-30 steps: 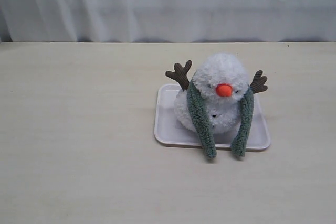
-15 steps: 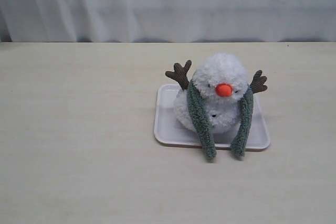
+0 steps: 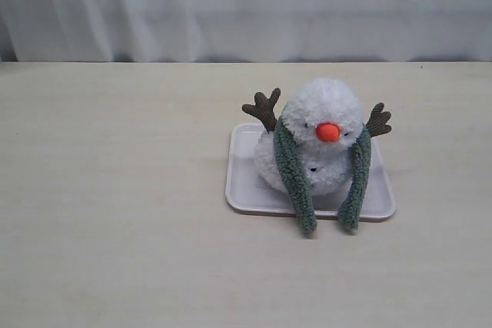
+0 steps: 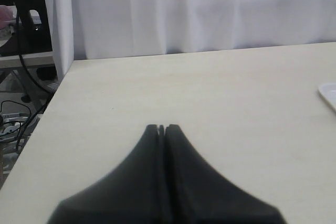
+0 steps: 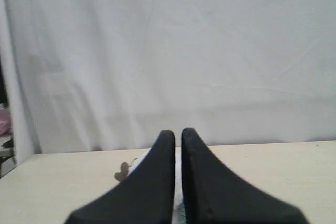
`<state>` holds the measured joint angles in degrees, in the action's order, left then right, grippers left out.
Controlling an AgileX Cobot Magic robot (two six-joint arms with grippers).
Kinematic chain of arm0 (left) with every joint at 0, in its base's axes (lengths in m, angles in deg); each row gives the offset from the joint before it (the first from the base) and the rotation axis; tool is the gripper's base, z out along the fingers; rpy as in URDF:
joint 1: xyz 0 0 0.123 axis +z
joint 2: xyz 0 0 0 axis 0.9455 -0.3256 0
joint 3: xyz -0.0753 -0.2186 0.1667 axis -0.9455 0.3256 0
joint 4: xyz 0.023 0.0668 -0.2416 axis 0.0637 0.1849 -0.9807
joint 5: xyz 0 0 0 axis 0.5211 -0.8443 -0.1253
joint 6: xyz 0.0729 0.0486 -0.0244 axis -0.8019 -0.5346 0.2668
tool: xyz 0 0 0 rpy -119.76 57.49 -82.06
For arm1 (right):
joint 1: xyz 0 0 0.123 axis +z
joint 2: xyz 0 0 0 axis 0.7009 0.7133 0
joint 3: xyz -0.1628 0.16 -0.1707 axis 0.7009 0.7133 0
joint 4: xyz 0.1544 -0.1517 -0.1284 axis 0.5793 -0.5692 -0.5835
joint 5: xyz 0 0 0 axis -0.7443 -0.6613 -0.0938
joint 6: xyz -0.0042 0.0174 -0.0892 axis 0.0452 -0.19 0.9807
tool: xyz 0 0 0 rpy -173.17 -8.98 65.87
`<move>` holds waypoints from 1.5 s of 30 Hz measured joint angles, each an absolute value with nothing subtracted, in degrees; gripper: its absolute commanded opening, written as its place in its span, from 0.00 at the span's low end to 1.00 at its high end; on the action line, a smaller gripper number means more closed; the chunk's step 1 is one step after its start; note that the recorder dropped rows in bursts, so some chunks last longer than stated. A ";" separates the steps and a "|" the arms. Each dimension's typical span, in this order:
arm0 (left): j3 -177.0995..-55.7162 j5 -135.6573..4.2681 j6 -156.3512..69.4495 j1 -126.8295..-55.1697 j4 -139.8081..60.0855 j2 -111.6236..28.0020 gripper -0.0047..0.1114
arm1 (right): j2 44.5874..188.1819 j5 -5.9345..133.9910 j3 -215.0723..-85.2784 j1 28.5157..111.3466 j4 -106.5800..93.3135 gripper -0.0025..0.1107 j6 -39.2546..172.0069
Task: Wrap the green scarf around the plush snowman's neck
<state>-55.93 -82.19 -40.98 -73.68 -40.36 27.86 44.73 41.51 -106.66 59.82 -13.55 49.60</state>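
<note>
A plush snowman point(image 3: 321, 124) sits upright on a white tray point(image 3: 242, 182) at the middle of the bench point(image 3: 115, 190), the green scarf point(image 3: 292, 170) looped behind its neck. The two ends hang down the front on either side of the orange nose point(image 3: 328, 132). Both tips spill over the tray's near rim and touch the bench. The ends hang apart and uncrossed, so the scarf looks held only by its own drape over the crease between head and body. The job appears done, or very nearly so.

Neither arm shows in the wide view. The left claw point(image 4: 160, 128) is pressed closed on nothing above bare bench, with only a corner of the tray point(image 4: 328, 94) at the edge of its camera. The right claw point(image 5: 178, 135) is also closed and empty, pointing toward the curtain, with a brown twig arm point(image 5: 123, 170) peeking past it. The left is parked and the right still moving, both clear so that nothing disturbs the scarf.

Compared with a second ago, nothing on the bench has shifted: snowman, scarf and tray lie as they did.
</note>
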 measured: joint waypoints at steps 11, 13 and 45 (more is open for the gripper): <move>-55.93 -82.19 -40.98 -73.68 -40.36 27.86 0.04 | 44.73 41.51 -106.66 48.99 -13.55 0.06 49.60; -55.93 -82.19 -40.98 -73.68 -40.36 27.86 0.04 | 44.73 41.51 -106.66 48.99 -13.30 0.06 49.60; -55.93 -82.19 -40.98 -73.68 -40.36 27.86 0.04 | 44.83 43.78 -85.48 48.84 -13.17 0.06 49.60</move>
<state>-55.93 -82.19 -40.98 -73.68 -40.36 27.86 44.83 43.78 -85.48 48.84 -13.17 49.60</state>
